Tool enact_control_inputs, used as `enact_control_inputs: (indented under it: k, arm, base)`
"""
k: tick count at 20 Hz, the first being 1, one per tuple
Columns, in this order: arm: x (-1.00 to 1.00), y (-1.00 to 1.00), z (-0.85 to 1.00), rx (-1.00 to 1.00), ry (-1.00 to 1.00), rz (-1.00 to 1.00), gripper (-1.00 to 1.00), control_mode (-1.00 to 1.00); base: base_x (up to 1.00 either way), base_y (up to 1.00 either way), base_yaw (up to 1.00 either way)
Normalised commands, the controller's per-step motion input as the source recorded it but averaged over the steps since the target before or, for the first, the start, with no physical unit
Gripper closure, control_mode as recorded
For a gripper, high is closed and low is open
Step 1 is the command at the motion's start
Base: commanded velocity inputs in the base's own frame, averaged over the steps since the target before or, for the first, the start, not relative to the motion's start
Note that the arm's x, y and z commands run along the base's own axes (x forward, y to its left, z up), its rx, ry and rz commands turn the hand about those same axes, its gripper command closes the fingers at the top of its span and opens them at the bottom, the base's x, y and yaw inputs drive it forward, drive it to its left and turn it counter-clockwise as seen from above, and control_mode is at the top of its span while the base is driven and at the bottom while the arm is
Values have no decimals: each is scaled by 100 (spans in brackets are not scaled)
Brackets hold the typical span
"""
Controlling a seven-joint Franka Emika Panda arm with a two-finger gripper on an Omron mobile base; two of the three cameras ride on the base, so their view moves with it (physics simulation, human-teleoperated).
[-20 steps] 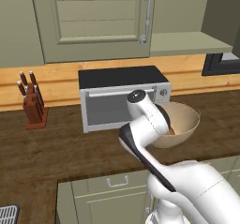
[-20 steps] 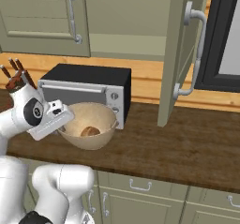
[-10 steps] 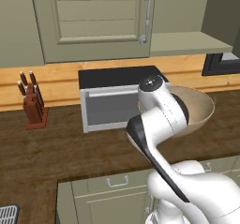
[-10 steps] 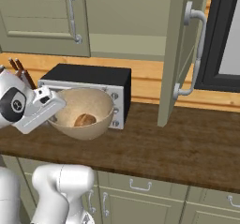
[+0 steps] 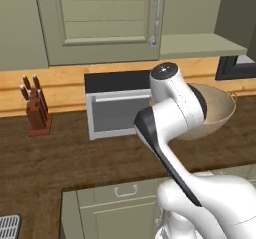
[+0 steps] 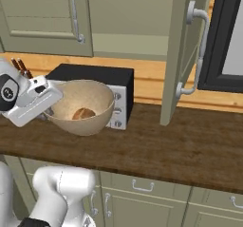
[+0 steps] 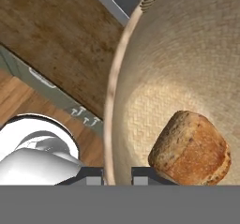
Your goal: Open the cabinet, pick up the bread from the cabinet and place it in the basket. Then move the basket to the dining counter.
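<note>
My gripper (image 7: 117, 174) is shut on the near rim of the round tan basket (image 7: 187, 54), one fingertip on each side of its wall. The basket (image 6: 83, 105) hangs tilted above the wood counter, in front of the microwave, and appears behind my arm in the left base view (image 5: 217, 113). The golden-brown bread (image 7: 191, 148) lies inside it on the bottom (image 6: 84, 113). The cabinet door (image 6: 182, 55) stands swung open, its silver handle (image 6: 195, 50) facing the room. The dining counter is out of view.
A black and silver microwave (image 5: 115, 108) stands on the wood-topped counter (image 6: 180, 145) right behind the basket. A knife block (image 5: 36, 108) sits at the left. The matching closed door (image 5: 105, 18) hangs above. A dark panel (image 6: 232, 36) is at the far right.
The arm has lifted the basket, with the bread in it, higher above the counter and turned it; in the left base view it went up and rightward.
</note>
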Motion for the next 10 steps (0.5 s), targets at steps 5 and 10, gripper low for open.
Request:
enact_control_inputs:
  k: [5,10]
  arm:
    - [0,0,0,0,0,0,100,100]
    - [0,0,0,0,0,0,100,100]
  base:
    - [-99,-1,0]
    - [-72,-8,-31]
